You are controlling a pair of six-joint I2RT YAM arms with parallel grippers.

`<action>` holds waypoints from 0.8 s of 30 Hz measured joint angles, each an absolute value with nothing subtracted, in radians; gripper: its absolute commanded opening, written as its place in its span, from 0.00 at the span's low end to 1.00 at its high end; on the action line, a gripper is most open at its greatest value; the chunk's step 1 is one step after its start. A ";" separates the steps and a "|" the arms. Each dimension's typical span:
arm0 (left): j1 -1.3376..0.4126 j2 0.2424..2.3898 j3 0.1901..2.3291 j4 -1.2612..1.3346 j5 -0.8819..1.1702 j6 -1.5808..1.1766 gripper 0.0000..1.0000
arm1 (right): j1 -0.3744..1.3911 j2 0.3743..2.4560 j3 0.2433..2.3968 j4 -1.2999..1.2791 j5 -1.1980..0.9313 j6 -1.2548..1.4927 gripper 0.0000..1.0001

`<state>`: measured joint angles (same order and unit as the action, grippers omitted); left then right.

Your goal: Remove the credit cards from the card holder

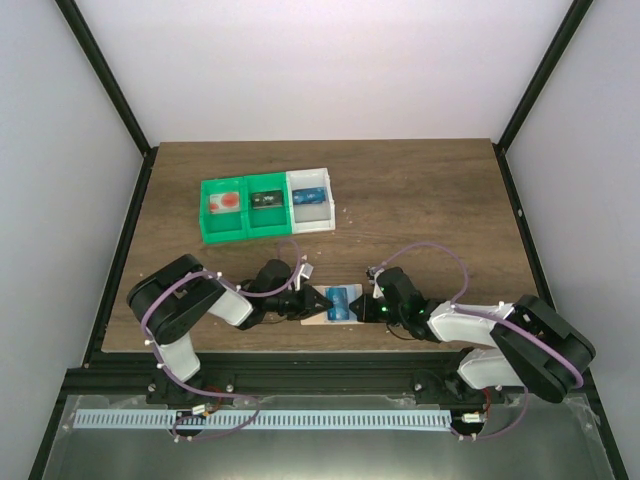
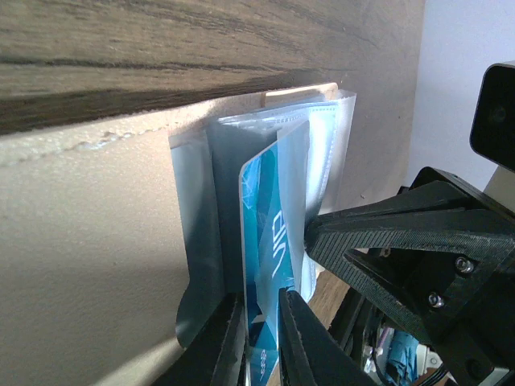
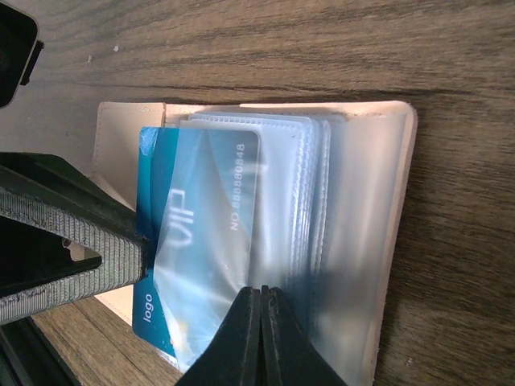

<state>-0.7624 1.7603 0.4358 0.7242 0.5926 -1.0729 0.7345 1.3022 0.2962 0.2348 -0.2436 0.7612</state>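
The tan card holder (image 1: 322, 320) lies open near the table's front edge, its clear plastic sleeves (image 3: 314, 193) fanned upward. A light blue credit card (image 3: 165, 201) marked "VIP" sticks partway out of one sleeve toward the left. My left gripper (image 1: 322, 301) comes in from the left, and its jaws (image 2: 261, 299) are closing on the card's (image 2: 269, 209) outer edge. My right gripper (image 3: 261, 291) is shut with nothing between its tips, which press down on the sleeves from the right side (image 1: 372, 307). The holder's beige inner face (image 2: 88, 241) fills the left wrist view.
A green bin (image 1: 245, 210) and a joined white bin (image 1: 310, 200) stand at the back of the table, holding small items. Both arms meet tip to tip over the holder. The table's front edge (image 1: 330, 350) is just below the holder.
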 measured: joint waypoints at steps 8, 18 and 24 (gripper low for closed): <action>-0.762 1.763 0.436 0.744 0.606 -1.077 0.00 | 0.735 1.302 0.293 0.240 -0.244 0.761 0.00; -0.762 1.763 0.435 0.758 0.612 -1.074 0.00 | 0.735 1.303 0.292 0.242 -0.244 0.761 0.00; -0.762 1.751 0.421 0.763 0.611 -1.071 0.00 | 0.735 1.311 0.292 0.253 -0.244 0.761 0.00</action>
